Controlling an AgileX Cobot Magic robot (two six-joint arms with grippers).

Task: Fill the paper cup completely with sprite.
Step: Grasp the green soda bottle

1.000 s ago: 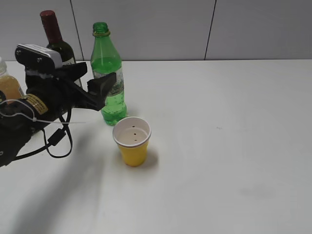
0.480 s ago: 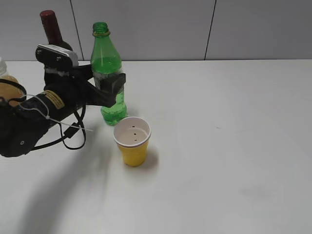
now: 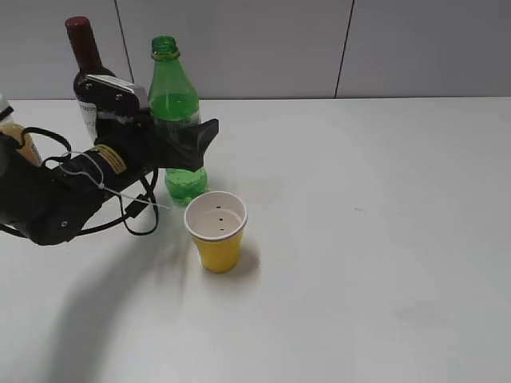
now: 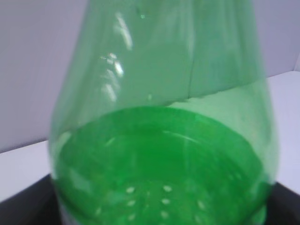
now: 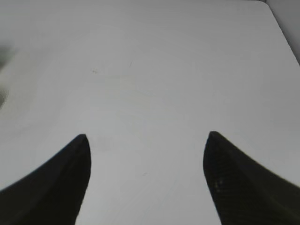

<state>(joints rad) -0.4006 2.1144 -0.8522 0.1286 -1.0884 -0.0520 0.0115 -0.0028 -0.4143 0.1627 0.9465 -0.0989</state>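
The sprite bottle (image 3: 175,100) is tall, green and uncapped, and stands at the back left of the white table. My left gripper (image 3: 196,140) reaches in from the left with its black fingers on either side of the bottle's label band, open around it. In the left wrist view the bottle (image 4: 159,154) fills the frame, with dark fingers at the bottom corners. The yellow paper cup (image 3: 216,231) stands upright and empty just in front of the bottle. My right gripper (image 5: 147,140) is open over bare table and is outside the exterior view.
A dark wine bottle with a red cap (image 3: 82,56) stands behind my left arm. A tan-orange juice bottle (image 3: 16,140) is at the far left edge. A grey wall runs behind the white table (image 3: 359,239).
My left gripper has moved right and forward, from beside the bottle to having its fingers around the label band. The bottle and cup have not moved.
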